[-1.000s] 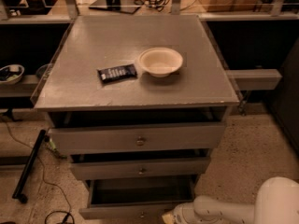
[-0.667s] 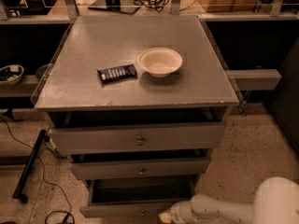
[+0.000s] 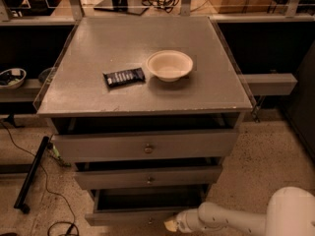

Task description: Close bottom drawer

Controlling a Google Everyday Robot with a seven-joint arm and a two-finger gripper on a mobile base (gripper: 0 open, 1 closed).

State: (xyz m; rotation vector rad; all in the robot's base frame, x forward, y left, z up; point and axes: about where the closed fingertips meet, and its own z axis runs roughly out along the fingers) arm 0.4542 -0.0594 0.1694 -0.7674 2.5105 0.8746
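Observation:
The bottom drawer [image 3: 125, 216] is the narrowest of three grey drawers at the base of the cabinet. It stands pulled out, and its dark interior [image 3: 147, 199] shows. Its small knob sits near the lower frame edge. My gripper [image 3: 172, 224] is at the end of a white arm coming in from the lower right. Its tip is against the right part of the drawer's front panel, just right of the knob. The fingers cannot be made out.
The cabinet top [image 3: 98, 48] holds a white bowl [image 3: 169, 65] and a dark snack bar [image 3: 124, 77]. The top drawer [image 3: 147, 145] and middle drawer [image 3: 147, 177] also stand slightly out. A black pole [image 3: 30, 173] and cables lie on the floor at left.
My arm has moved left along the bottom drawer's front, so the gripper tip is now nearer the knob. The drawer has moved slightly inward.

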